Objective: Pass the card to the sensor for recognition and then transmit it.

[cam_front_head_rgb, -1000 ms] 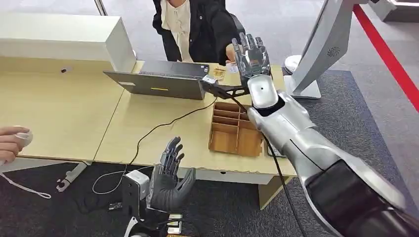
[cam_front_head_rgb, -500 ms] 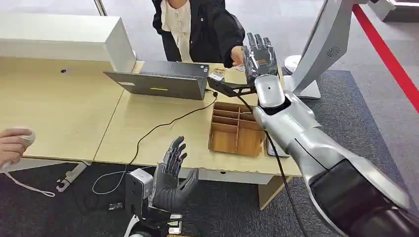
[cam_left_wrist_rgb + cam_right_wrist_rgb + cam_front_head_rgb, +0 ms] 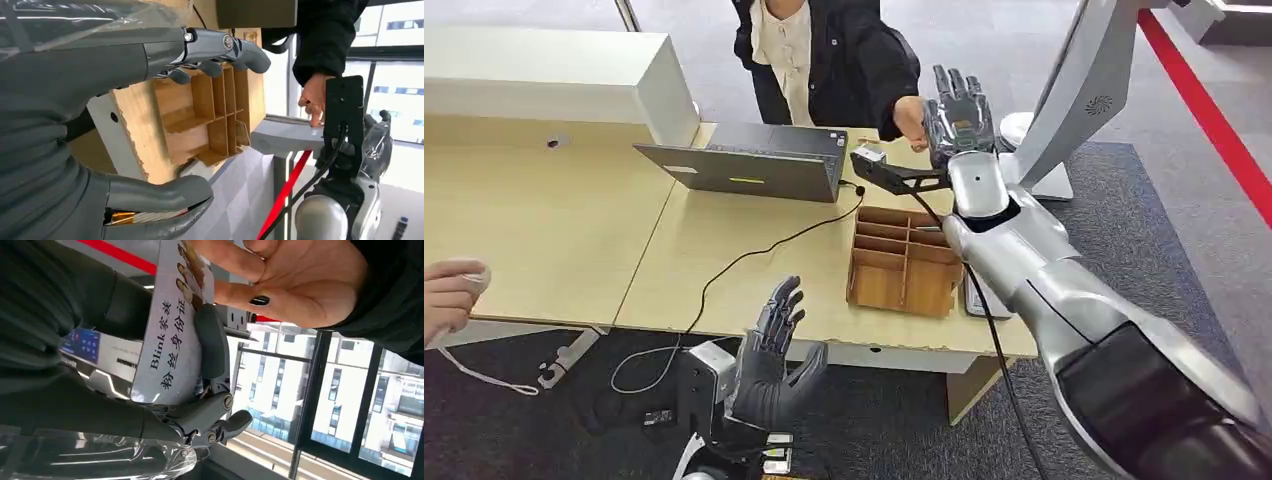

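While the person's hand (image 3: 295,285) pinches the ID card (image 3: 172,347), a handover slip threatens.
Right robot hand (image 3: 200,390) grips the ID card at the desk's (image 3: 724,250) one o'clock; early release drops it; left robot hand (image 3: 774,360) open.

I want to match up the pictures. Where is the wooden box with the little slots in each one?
Head view: the wooden box sits on the table near its front edge, beside the right arm.
Left wrist view: the same box shows turned on its side, beyond the left hand.
Right wrist view: it is not in this picture.
Shared landmark: the person's hand reaching toward the right hand.
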You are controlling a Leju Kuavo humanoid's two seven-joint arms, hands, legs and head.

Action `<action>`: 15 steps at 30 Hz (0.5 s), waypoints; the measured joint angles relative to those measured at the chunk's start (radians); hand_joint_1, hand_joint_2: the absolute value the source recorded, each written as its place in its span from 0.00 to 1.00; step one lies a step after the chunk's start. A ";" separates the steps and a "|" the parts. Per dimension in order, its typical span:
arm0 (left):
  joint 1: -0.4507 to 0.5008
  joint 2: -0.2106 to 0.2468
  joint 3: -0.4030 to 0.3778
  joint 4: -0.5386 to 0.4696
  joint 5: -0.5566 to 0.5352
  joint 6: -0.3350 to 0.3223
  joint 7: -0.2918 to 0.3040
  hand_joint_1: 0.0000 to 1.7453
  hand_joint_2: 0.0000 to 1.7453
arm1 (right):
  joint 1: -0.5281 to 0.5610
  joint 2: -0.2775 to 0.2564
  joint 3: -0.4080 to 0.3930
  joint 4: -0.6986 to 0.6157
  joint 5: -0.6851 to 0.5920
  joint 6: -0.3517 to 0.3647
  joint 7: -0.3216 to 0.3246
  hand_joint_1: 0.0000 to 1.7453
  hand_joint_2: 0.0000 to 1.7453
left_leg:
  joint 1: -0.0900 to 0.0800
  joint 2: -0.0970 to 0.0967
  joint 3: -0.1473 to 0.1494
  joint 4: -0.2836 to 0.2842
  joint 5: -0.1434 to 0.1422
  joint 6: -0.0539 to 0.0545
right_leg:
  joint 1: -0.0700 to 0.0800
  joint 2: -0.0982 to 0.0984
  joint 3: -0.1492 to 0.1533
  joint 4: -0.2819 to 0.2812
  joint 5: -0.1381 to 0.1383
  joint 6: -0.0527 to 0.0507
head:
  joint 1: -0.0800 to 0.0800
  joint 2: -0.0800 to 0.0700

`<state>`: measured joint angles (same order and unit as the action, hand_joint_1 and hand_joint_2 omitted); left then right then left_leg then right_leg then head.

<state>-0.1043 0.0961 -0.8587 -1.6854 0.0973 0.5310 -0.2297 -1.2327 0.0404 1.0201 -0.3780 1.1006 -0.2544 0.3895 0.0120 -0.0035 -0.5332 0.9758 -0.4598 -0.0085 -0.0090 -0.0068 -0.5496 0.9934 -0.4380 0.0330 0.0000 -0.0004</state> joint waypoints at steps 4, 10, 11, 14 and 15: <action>0.000 0.002 -0.003 0.000 -0.007 -0.003 0.006 0.00 1.00 | 0.006 -0.005 -0.001 0.000 -0.019 -0.012 -0.013 1.00 1.00 | 0.000 0.000 0.000 0.000 0.000 0.000 | 0.000 0.000 0.000 0.000 0.000 0.000 | 0.000 0.000; 0.000 0.002 -0.003 0.000 -0.017 -0.002 0.007 0.00 1.00 | 0.022 -0.006 -0.018 -0.008 -0.120 -0.144 -0.088 1.00 1.00 | 0.000 0.000 0.000 0.000 0.000 0.000 | 0.000 0.000 0.000 0.000 0.000 0.000 | 0.000 0.000; 0.000 0.002 -0.003 0.000 -0.018 0.000 0.007 0.00 1.00 | 0.026 -0.006 -0.023 -0.015 -0.138 -0.174 -0.105 1.00 1.00 | 0.000 0.000 0.000 0.000 0.000 0.000 | 0.000 0.000 0.000 0.000 0.000 0.000 | 0.000 0.000; 0.002 0.002 -0.003 0.000 -0.020 0.010 0.007 0.00 1.00 | 0.042 -0.006 -0.039 -0.038 -0.183 -0.242 -0.140 1.00 1.00 | 0.000 0.000 0.000 0.000 0.000 0.000 | 0.000 0.000 0.000 0.000 0.000 0.000 | 0.000 0.000; 0.003 0.003 -0.003 0.000 -0.021 0.013 0.007 0.00 1.00 | 0.049 -0.008 -0.044 -0.048 -0.193 -0.256 -0.143 1.00 1.00 | 0.000 0.000 0.000 0.000 0.000 0.000 | 0.000 0.000 0.000 0.000 0.000 0.000 | 0.000 0.000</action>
<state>-0.1008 0.0988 -0.8618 -1.6854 0.0763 0.5444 -0.2224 -1.1834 0.0324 0.9758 -0.4265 0.9079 -0.5101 0.2464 0.0121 -0.0035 -0.5331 0.9758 -0.4598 -0.0085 -0.0088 -0.0068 -0.5495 0.9935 -0.4380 0.0330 0.0004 -0.0004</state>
